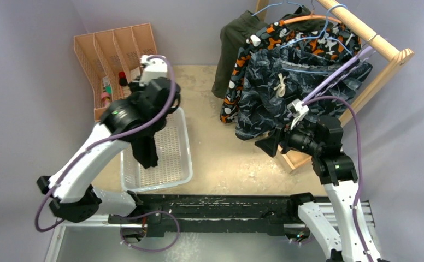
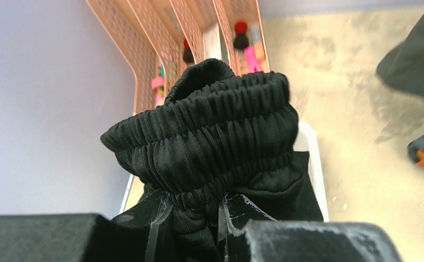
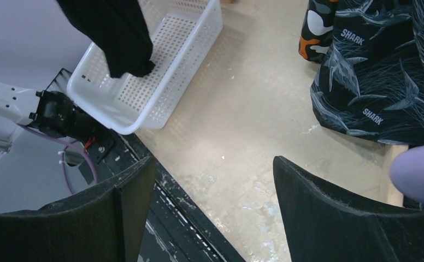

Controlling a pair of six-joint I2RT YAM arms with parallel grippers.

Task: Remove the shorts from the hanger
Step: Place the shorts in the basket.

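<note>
Black shorts (image 2: 210, 142) dangle legs-down straight over the basket (image 1: 160, 183), waistband clenched in the left claw (image 2: 196, 232). Right claw (image 3: 215, 207) gapes empty, right of the basket, nearest the shark-print shorts (image 1: 264, 103) hanging just beyond it.

Black shorts (image 1: 146, 150) are dangling limp above the white basket (image 1: 172, 154).
Blue-grey pair (image 1: 261, 103), orange pair (image 1: 278, 34) and olive pair (image 1: 229, 46) are hanging bunched, right of it.

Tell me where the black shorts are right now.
In the top view the black shorts hang on the left side, clamped in the left gripper, dangling over the white basket, with the orange organizer just behind.
</note>
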